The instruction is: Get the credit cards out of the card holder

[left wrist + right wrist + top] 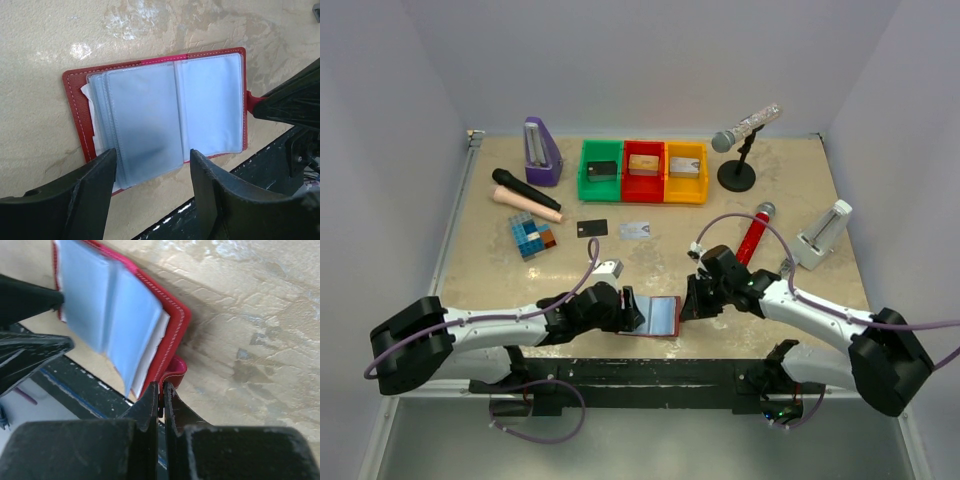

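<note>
Status: task partly done.

- The card holder [655, 315] lies open on the table [660, 260] at the near edge, midway between the two arms, with its clear pockets [145, 120] facing up.
- Two cards are out. A black card [591, 228] and a silvery-grey card [634, 231] lie flat side by side, farther back and apart from the holder.
- Left gripper [152, 175]: jaws apart, one either side of the near edge of the pocket pages, clamping nothing.
- Right gripper [162, 390]: fingers pressed together at the snap tab [176, 371] on the holder's right edge. By the look of it, it is pinning the holder in place.

Outstanding: the left page shows a greyish cast that may be a card, but this cannot be confirmed. My judgement is that any cards left inside have yet to be drawn out.
</note>
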Controlling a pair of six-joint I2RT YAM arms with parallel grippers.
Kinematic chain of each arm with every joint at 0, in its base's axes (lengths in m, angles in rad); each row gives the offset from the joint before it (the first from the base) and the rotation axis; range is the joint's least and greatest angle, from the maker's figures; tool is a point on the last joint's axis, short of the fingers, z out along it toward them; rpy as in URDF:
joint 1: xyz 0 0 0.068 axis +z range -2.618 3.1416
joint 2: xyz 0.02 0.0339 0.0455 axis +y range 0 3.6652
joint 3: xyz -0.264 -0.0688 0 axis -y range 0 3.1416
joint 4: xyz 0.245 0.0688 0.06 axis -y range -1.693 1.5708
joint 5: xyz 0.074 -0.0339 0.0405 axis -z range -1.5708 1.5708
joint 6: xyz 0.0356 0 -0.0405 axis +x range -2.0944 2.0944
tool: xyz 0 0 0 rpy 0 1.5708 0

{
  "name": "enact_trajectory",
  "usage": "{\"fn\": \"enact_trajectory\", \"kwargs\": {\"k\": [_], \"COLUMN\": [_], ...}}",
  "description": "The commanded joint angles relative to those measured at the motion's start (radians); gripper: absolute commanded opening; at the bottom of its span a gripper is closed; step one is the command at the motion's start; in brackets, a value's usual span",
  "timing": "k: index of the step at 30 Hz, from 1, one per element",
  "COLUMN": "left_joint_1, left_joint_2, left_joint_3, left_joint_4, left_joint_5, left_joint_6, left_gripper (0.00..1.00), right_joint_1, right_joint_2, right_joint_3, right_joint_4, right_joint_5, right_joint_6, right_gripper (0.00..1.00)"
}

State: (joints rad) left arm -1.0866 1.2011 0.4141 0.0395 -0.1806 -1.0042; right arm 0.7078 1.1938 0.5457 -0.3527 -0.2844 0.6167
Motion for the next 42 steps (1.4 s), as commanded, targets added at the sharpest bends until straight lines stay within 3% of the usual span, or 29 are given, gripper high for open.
{"fn": "enact_trajectory", "kwargs": {"k": [1, 26, 42], "left_joint_1": [-0.002, -0.004, -0.004], "left_joint_2": [0.000, 0.186, 0.118], "left_joint_3": [-0.021, 0.106, 0.049], "left_joint_4": [0.071, 0.301, 0.229], "left_joint_5": [0.035, 0.247, 0.132], "left_joint_6": [-0.011, 0.085, 0.056], "left_gripper": [0.64, 0.62, 0.62], "right_joint_1": [0.007, 0.009, 0.010], "right_joint_2": [-0.076, -0.049, -0.092], "right_joint_3": [0.043, 0.060, 0.025], "right_joint_4": [-0.028, -0.057, -0.114], "right_joint_5": [-0.062, -0.068, 0.045], "right_joint_6": [-0.035, -0.051, -0.043], "right_gripper": [0.00, 0.00, 0.00]}}
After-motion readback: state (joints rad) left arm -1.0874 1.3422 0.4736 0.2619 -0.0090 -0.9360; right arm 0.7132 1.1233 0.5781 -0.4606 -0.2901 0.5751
